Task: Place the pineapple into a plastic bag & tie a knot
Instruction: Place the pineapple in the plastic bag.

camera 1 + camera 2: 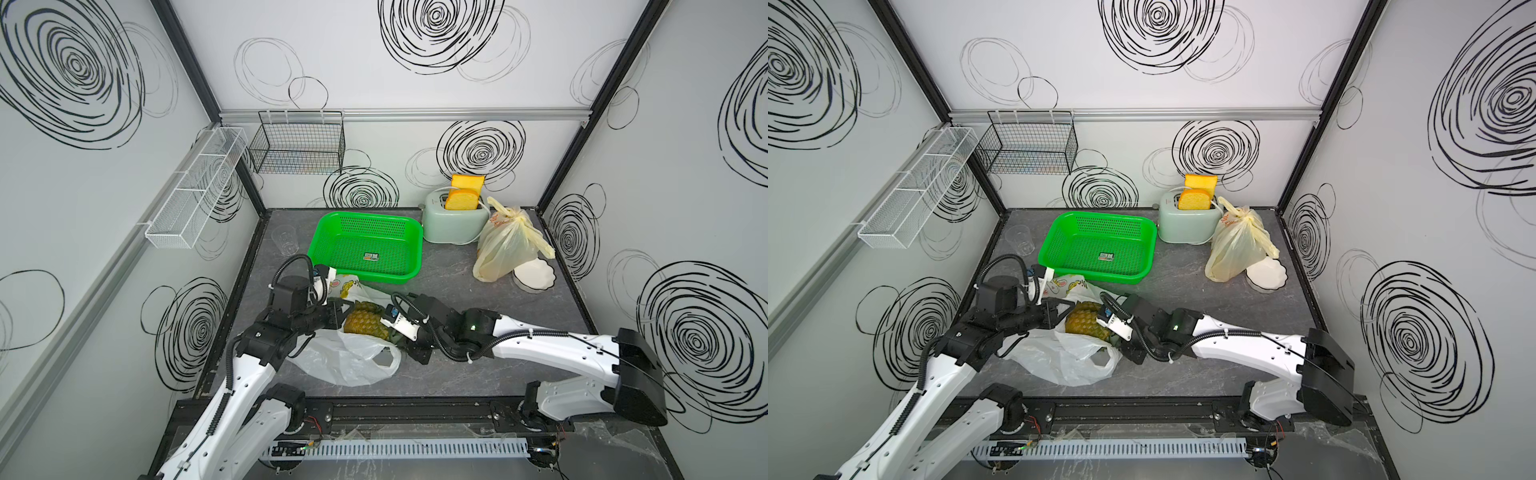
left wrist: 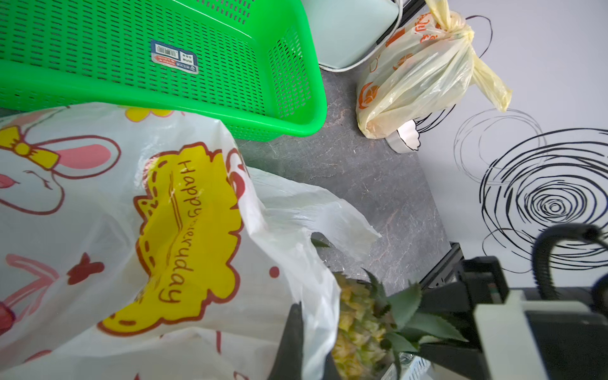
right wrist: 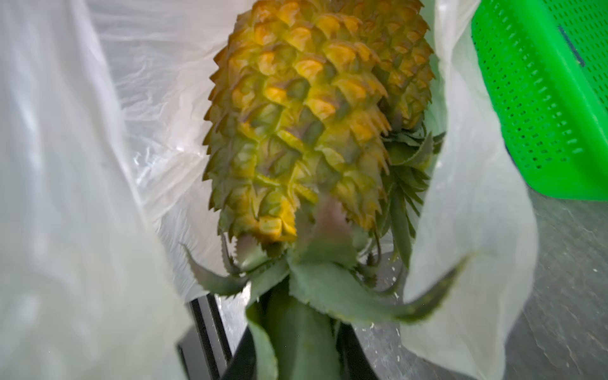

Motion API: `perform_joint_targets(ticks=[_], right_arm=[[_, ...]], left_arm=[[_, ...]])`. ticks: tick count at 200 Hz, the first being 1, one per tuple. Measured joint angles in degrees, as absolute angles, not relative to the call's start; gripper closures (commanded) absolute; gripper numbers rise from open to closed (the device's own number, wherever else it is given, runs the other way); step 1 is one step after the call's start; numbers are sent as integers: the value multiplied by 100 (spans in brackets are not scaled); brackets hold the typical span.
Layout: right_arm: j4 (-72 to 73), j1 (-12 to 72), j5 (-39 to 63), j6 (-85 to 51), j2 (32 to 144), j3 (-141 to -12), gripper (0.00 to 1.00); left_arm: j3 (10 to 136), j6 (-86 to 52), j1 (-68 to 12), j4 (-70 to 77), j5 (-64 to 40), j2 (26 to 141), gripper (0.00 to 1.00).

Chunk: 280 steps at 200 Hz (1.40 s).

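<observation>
Plastic bag point(image 1: 345, 359): we see a white film bag printed with a rabbit and a yellow "Happy everyday" badge. It is slumped on the dark surface point(image 1: 457, 291) near the front, with its mouth facing the right arm.
Pineapple point(image 3: 296, 131): it lies on its side in the bag's mouth with film on both flanks, and its leafy crown points out toward the right arm.
Left tool point(image 1: 343, 312): clenched on the bag's film just beside the fruit.
Right tool point(image 3: 299, 358): it grips the pineapple's crown, the leaves pinched between its two black fingers.
Green basket point(image 1: 328, 239): it sits just behind the bag, and we find a barcode sticker point(image 1: 370, 257) on its perforated floor.
Toaster point(image 1: 453, 226): pale green, at the back, with two bread slices point(image 1: 461, 200) standing up from its slots.
Yellow bag point(image 1: 505, 245): knotted at the top, standing beside the toaster.
Clear cup point(image 1: 284, 241): upright at the back left of the surface.
Wall racks: a black wire basket point(image 1: 299, 145) and a white mesh rack point(image 1: 199, 187) hang above the surface.
Hidden: the yellow bag's film is too cloudy for us to name its contents, and the bag half covers a white scalloped dish point(image 1: 536, 278). In the left wrist view only two dark fingertips show, with the film between them. A second scaled shape point(image 3: 408, 82) with its own leaves sits beside the pineapple, and we cannot tell whether it is another fruit.
</observation>
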State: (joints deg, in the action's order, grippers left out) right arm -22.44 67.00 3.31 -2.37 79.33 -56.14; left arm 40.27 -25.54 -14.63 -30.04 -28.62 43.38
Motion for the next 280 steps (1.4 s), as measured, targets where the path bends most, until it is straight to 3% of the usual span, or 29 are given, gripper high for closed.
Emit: perform_joint_targets(ticks=[87,145,200,251,280], right_arm=[[-239,6882,648,-548,8711,-5192,100],[239,6882,235,-1098,8807,-4871,100],[766,6893,635,-1026,9080,-4877,100],[1208,6886,716,-1190,9642,-5059,82],[1562,6882,659,-1380,10020,-5201,51]], left_arm=[[3983,-2939,-1474,-2764,-3280,4261,100],[3852,-3225,-1474,-2532,-3496,4178,100],[3715,-3361,-1474,-2383,-3472,4178,100],[3518,-3413,-1474,-2338,-3245,4141,100],[3444,-3417,-1474,-2309,-3107,4141,100]])
